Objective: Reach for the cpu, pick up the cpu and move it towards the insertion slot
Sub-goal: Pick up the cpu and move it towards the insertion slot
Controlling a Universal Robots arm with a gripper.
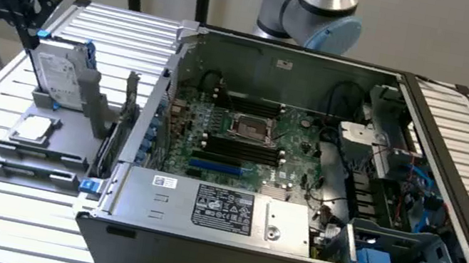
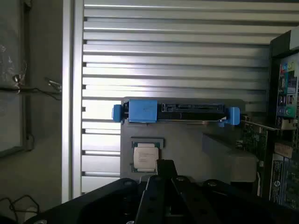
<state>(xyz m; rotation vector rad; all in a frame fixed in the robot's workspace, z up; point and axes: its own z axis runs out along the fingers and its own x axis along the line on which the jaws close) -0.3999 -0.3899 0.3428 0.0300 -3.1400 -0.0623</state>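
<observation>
The claw [image 1: 16, 5] hangs over the upright drive [image 1: 59, 75]; the chip [image 1: 32, 128] lies flat, well below the claw, untouched. The claw is shut.

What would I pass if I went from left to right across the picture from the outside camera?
cpu → insertion slot → blue plastic cage. The hard drive and the memory slots are left out, since they overlap these from side to side.
</observation>
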